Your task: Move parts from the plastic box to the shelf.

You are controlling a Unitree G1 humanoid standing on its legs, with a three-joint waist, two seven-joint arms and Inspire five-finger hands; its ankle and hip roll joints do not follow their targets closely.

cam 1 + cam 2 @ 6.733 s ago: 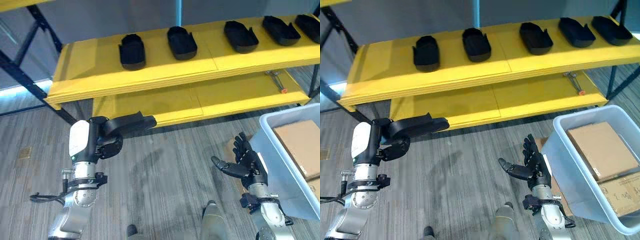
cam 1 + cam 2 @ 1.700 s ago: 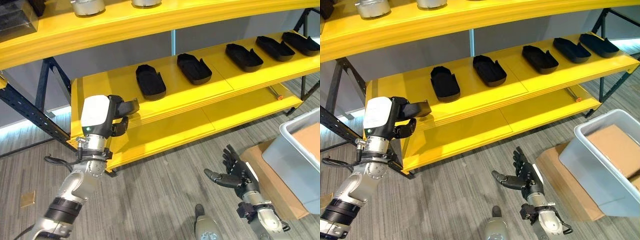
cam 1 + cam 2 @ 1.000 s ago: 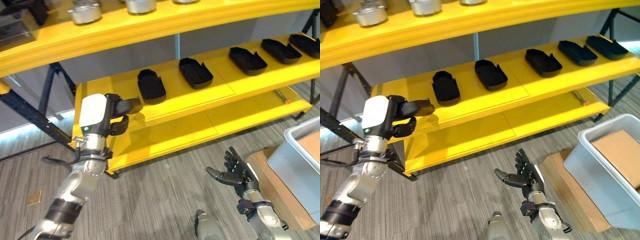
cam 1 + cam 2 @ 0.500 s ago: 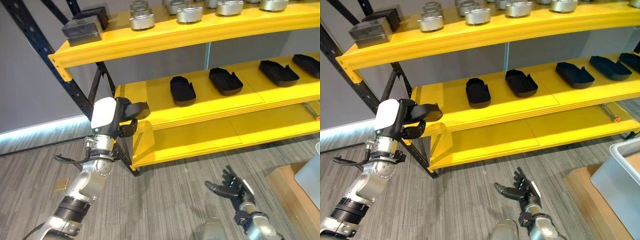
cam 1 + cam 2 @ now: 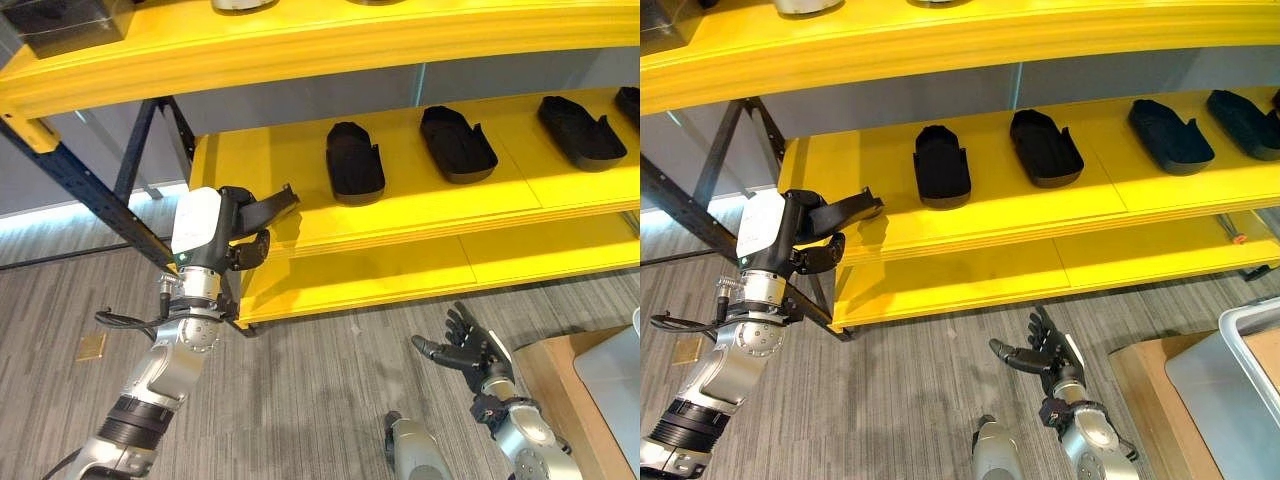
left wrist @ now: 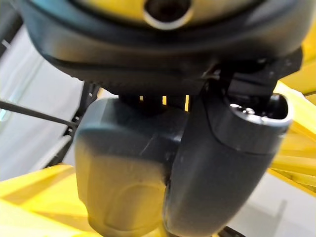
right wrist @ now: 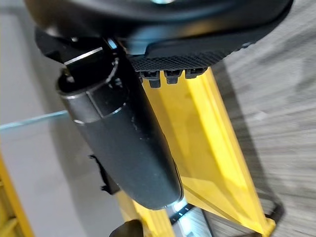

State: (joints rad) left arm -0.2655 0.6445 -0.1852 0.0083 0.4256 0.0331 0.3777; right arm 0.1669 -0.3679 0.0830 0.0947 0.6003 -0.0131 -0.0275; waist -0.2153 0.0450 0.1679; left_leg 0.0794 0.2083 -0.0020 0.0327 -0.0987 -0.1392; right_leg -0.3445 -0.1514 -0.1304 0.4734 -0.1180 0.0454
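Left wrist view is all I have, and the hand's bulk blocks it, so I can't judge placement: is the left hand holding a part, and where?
Observer: Yes. The left hand grips a black part, whose tip reaches over the left end of the middle shelf.
Operator: Is that spot free?
Observer: It looks free. The nearest shelved part lies further right, apart from the held one.
Operator: And the right hand?
Observer: The right hand is open and holds nothing, low above the floor, to the left of the plastic box.
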